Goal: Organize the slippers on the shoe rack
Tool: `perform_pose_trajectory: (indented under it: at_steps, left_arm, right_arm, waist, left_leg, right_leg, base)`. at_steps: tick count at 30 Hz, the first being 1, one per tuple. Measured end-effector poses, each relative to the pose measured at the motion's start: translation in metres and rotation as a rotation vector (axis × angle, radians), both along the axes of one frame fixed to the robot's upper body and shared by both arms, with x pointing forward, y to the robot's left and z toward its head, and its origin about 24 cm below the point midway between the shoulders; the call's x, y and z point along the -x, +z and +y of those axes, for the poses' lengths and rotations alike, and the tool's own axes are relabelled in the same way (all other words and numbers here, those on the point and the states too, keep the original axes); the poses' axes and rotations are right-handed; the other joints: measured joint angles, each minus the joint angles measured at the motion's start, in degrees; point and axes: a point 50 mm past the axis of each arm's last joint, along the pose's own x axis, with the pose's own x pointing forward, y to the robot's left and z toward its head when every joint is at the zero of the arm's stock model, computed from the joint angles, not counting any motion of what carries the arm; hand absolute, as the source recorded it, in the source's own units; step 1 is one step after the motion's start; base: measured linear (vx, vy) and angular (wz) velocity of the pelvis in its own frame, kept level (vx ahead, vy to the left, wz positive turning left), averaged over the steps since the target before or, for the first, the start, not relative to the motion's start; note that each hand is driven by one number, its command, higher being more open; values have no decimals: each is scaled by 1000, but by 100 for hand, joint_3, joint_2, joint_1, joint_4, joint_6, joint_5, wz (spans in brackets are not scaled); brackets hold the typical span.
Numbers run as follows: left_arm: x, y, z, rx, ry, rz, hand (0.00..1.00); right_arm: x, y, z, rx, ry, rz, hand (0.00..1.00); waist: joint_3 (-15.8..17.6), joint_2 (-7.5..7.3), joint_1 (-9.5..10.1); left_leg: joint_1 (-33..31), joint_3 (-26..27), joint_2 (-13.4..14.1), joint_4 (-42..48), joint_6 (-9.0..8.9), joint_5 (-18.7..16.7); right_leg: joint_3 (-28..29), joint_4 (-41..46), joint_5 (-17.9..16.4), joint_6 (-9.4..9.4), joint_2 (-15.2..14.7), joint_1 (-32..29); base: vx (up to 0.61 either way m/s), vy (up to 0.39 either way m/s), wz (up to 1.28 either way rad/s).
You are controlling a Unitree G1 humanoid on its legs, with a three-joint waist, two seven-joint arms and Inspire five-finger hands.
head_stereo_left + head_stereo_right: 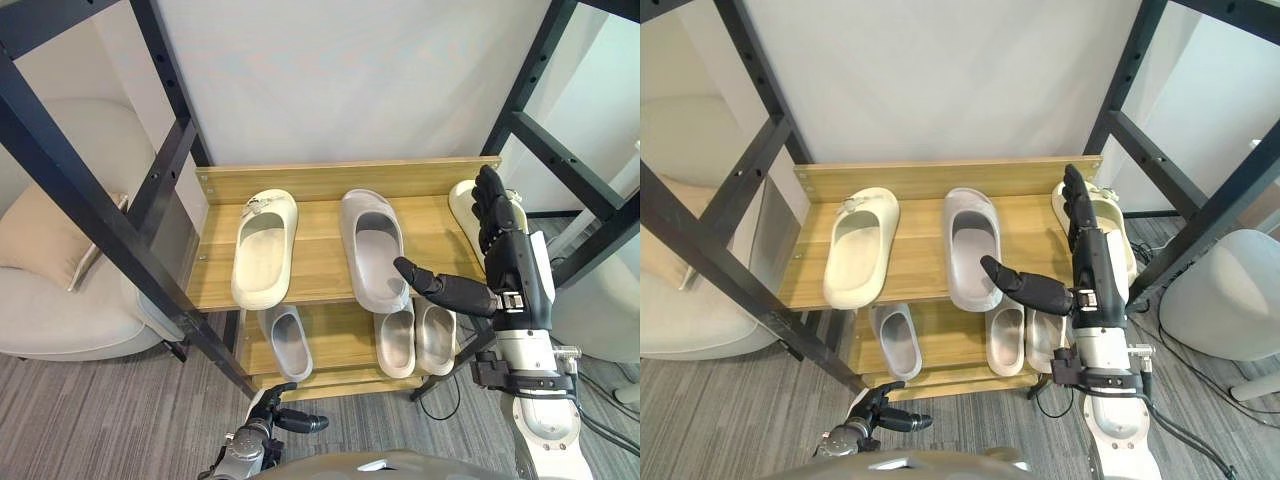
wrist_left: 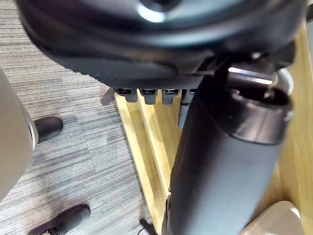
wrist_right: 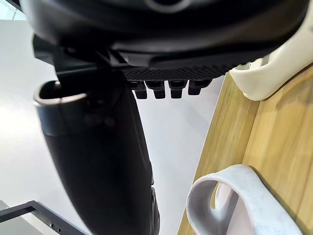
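Observation:
The wooden shoe rack (image 1: 320,250) has two shelves. On the top shelf lie a cream slipper (image 1: 264,248) at the left, a grey slipper (image 1: 373,250) in the middle, and a second cream slipper (image 1: 463,205) at the right end, partly hidden behind my right hand. My right hand (image 1: 510,265) is raised in front of the rack's right end, open, fingers straight up and thumb (image 3: 98,161) pointing toward the grey slipper (image 3: 234,200), touching nothing. The lower shelf holds one grey slipper (image 1: 287,340) and a pale pair (image 1: 415,338). My left hand (image 1: 270,415) hangs low before the rack, open and empty.
Black metal frame beams (image 1: 90,200) cross in front of the rack on the left and stand at the right (image 1: 560,150). A beige armchair with a cushion (image 1: 60,270) is at the left. A pale rounded seat (image 1: 1220,290) sits at the right. Grey carpet (image 1: 100,420) lies below.

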Motion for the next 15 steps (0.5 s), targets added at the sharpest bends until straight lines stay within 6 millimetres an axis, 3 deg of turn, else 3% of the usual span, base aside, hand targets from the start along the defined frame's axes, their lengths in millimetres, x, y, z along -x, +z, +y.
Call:
perform_pose_trajectory:
  at_steps: [9,15]
  left_arm:
    - [-1,1,6,8,70,-4,100]
    - [-3,1,10,4,94,-12,100]
  right_arm:
    - [-21,1,-7,10,-20,-23,100]
    - [-34,-13,-8,24,-8,51,100]
  waist:
    - [6,-17,105]
    - [16,-59,156]
  left_leg:
    - [-81,-208,-7,-15,-9,36]
    - [-215,-449,-26,-69,6,146]
  right_leg:
    - [-211,-77,17,-23,6,58]
    - [-438,-145,72,-26,4,57]
  base:
    - [16,-35,13]
    - [-2,-32,21]
